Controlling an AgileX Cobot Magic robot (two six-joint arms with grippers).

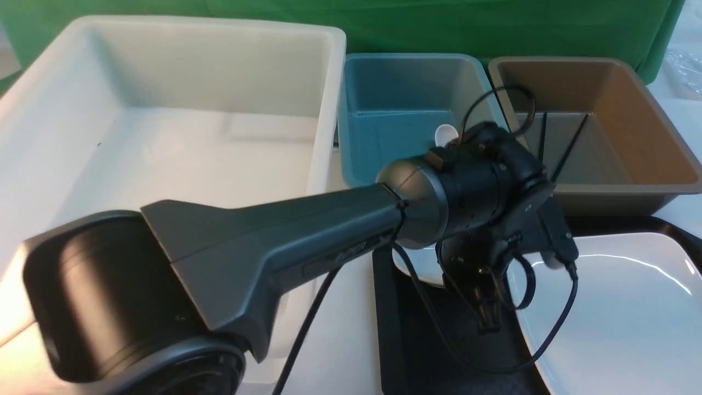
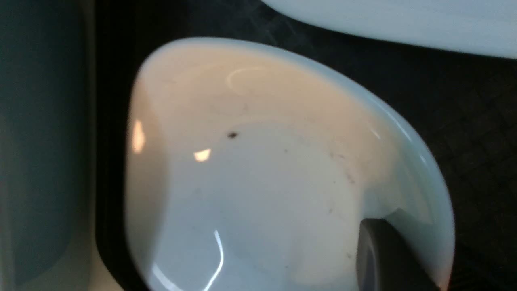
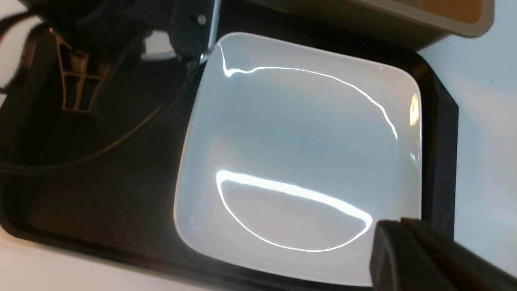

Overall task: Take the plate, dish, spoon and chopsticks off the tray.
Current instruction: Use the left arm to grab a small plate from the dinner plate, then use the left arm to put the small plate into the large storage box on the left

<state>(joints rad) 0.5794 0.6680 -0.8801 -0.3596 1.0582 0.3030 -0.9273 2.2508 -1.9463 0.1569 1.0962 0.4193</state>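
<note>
The small white dish (image 2: 258, 190) lies at the back left of the black tray (image 1: 406, 334). My left gripper (image 1: 488, 321) reaches down at the dish's edge. One of its fingers (image 2: 383, 258) rests inside the dish against the rim; the other is hidden beyond the rim, so the jaws are shut on it. The large white plate (image 1: 620, 312) fills the tray's right side. My right gripper (image 3: 404, 242) hovers shut and empty over a corner of the plate (image 3: 299, 141). The spoon (image 1: 445, 133) lies in the blue bin (image 1: 378, 104). The chopsticks (image 1: 567, 148) lean in the brown bin (image 1: 647, 131).
A big white bin (image 1: 164, 109) stands at the left, beside the blue one. My left arm (image 1: 263, 252) stretches across in front of both bins, with its cable looping over the tray. A green cloth (image 1: 439, 22) hangs behind.
</note>
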